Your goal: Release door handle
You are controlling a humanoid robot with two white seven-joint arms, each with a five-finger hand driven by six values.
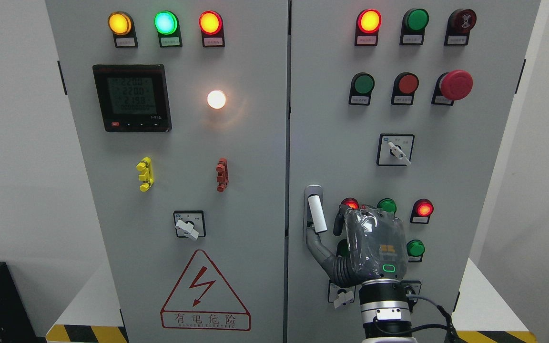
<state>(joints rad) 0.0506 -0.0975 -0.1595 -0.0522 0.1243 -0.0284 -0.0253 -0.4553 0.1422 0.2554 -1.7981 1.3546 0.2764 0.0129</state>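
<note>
Door handle (pixel 316 213) on the grey cabinet (pixel 274 143) is touched by the right hand (pixel 365 243).
One finger (pixel 316 244) is extended to its base; nothing is clamped.

The cabinet has a left door (pixel 179 171) and a right door (pixel 470 157). On the right door, the door handle (pixel 315 212) is near the inner edge, at 7 o'clock from the rotary switch (pixel 396 150). The right hand (pixel 370 247) is at 4 o'clock from this handle, before the lamps, with one finger (pixel 316 245) reaching to the handle's lower end.
</note>
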